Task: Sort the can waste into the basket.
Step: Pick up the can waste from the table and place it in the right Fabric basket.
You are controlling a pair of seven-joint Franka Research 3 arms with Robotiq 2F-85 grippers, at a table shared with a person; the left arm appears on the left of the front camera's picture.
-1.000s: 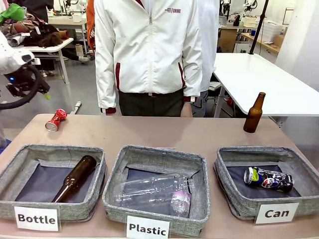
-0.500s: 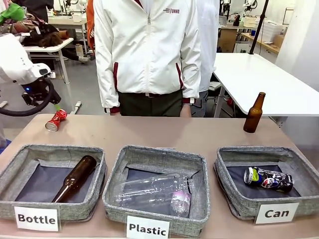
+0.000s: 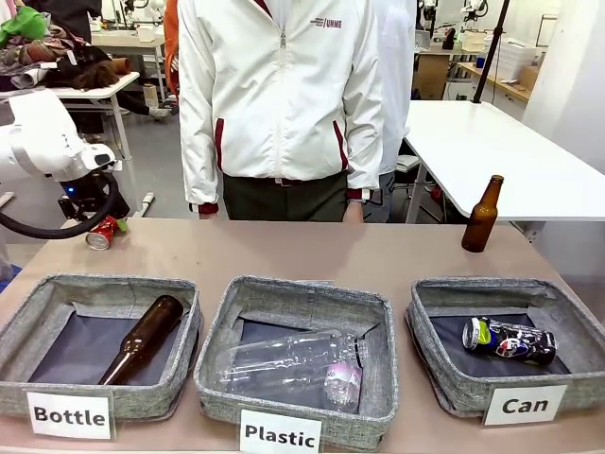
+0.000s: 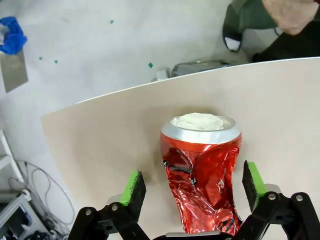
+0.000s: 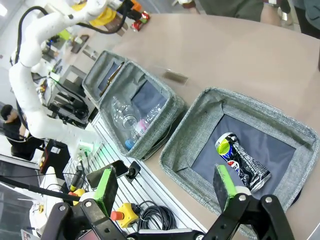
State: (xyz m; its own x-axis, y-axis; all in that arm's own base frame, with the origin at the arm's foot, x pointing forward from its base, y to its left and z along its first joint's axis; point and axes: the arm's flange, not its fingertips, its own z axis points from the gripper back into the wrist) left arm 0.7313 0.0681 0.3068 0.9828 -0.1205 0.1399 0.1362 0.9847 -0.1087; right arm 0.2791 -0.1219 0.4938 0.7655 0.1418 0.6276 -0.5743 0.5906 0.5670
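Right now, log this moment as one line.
left gripper: open, fingers either side of crushed red can on table | right gripper: open, empty | dark can: in Can basket

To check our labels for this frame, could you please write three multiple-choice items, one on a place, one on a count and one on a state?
1. Where is the red can? A. Bottle basket. B. Plastic basket. C. On the table, far left.
2. How many cans lie in the Can basket? A. None. B. One. C. Two.
3. The left end effector is: A. open astride the red can. B. shut on it. C. open over the Plastic basket.
1 C: it lies on the bare table. 2 B: one dark can lies inside. 3 A: both pads stand clear of its sides.
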